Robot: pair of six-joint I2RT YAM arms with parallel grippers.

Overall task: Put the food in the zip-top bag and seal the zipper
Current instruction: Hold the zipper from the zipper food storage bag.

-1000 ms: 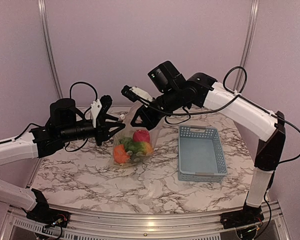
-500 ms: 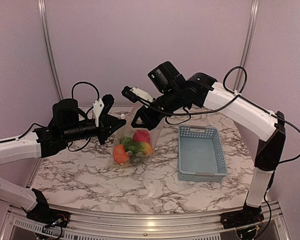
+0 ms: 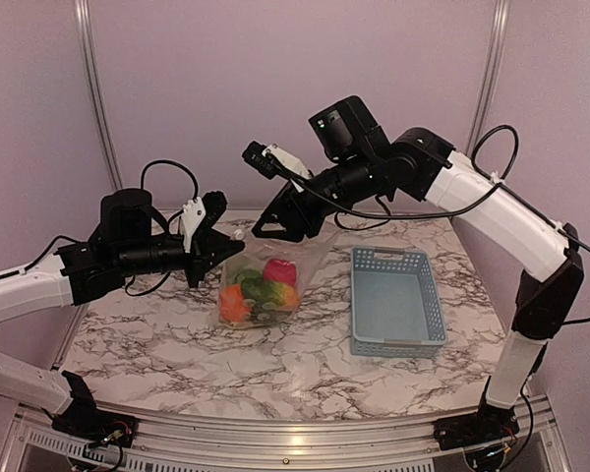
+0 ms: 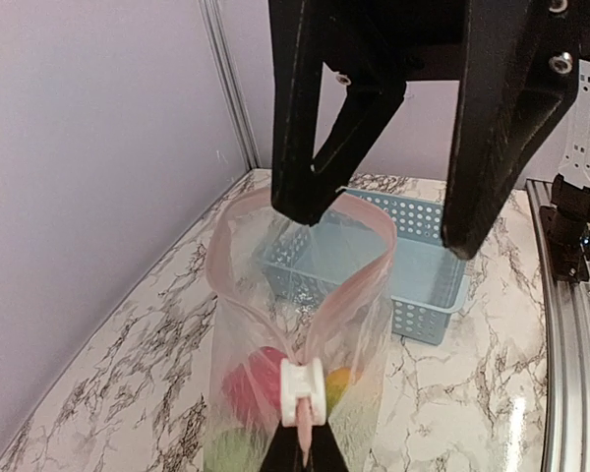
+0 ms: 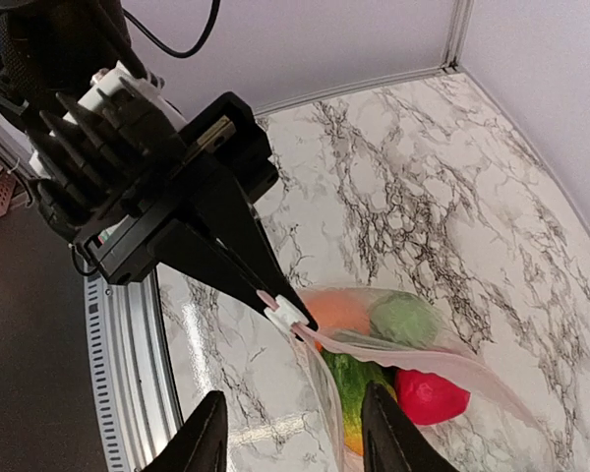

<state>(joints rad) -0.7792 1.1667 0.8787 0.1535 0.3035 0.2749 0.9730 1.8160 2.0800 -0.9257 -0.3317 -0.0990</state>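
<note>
Zipper tab [image 4: 303, 391] — in left gripper [image 4: 302, 444]

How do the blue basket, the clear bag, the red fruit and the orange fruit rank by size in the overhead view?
1. blue basket, largest.
2. clear bag, slightly smaller, though crumpled.
3. red fruit and orange fruit: about alike inside the bag, too close to rank.
</note>
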